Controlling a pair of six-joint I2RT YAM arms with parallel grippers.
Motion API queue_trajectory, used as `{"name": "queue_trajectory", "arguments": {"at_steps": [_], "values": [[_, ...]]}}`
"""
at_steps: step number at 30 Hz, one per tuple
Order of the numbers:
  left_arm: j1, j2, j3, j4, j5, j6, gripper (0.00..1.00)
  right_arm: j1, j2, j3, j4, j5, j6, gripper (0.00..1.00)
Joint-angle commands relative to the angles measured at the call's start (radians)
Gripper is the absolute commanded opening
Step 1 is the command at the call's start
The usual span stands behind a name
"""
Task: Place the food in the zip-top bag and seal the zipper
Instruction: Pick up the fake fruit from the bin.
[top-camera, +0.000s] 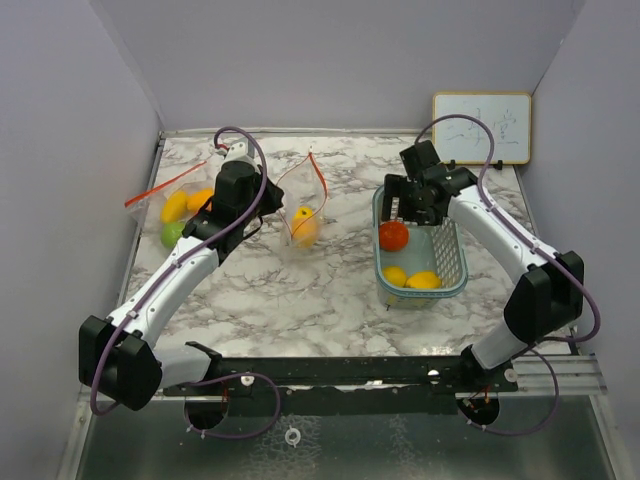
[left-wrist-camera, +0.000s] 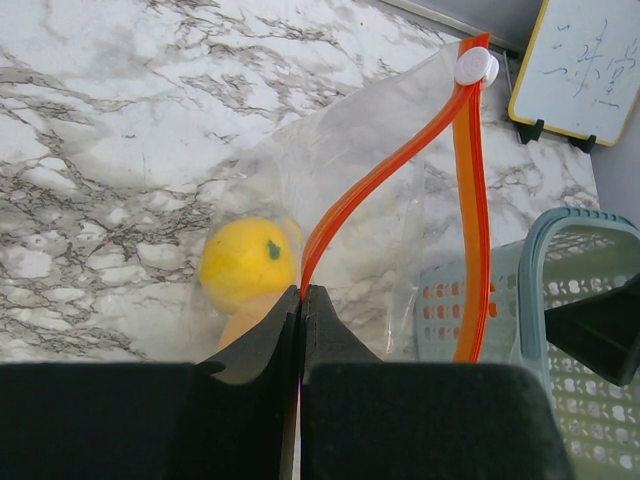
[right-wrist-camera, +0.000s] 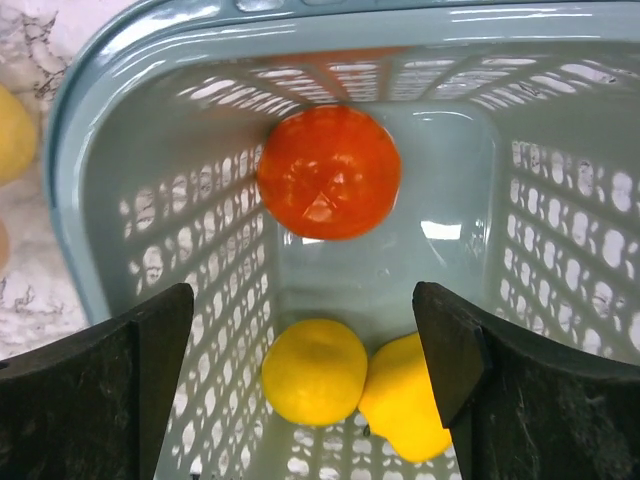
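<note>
A clear zip-top bag (top-camera: 300, 205) with an orange zipper strip (left-wrist-camera: 385, 175) and a white slider (left-wrist-camera: 476, 66) lies at mid-table. It holds a yellow fruit (top-camera: 304, 225), also seen in the left wrist view (left-wrist-camera: 247, 262). My left gripper (top-camera: 262, 198) is shut on the zipper strip at the bag's mouth (left-wrist-camera: 302, 290). My right gripper (top-camera: 412, 205) is open over the pale green basket (top-camera: 450, 262), its fingers (right-wrist-camera: 150, 350) apart and empty. In the basket lie an orange-red fruit (right-wrist-camera: 330, 172) and two yellow fruits (right-wrist-camera: 313, 370) (right-wrist-camera: 410, 395).
A second clear bag (top-camera: 178, 208) at the far left holds yellow, orange and green fruits. A small whiteboard (top-camera: 481, 127) stands at the back right. Grey walls enclose the marble table (top-camera: 330, 290) on three sides.
</note>
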Motion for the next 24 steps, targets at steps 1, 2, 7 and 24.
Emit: {"name": "queue_trajectory", "arguments": {"at_steps": [1,2,7,24], "values": [[0.006,0.007,0.034,0.014,0.025,-0.002,0.00,-0.009,0.040,-0.077,0.148,0.022,0.045,0.93],[0.006,0.008,0.036,0.011,0.025,-0.001,0.00,-0.010,0.055,-0.093,0.176,0.030,0.050,0.93],[0.006,0.010,0.054,-0.011,0.022,0.008,0.00,-0.016,0.145,-0.147,0.259,0.060,0.072,0.98],[0.006,0.028,0.073,-0.041,0.013,0.015,0.00,-0.020,0.151,-0.221,0.364,0.046,0.037,0.32]]}}
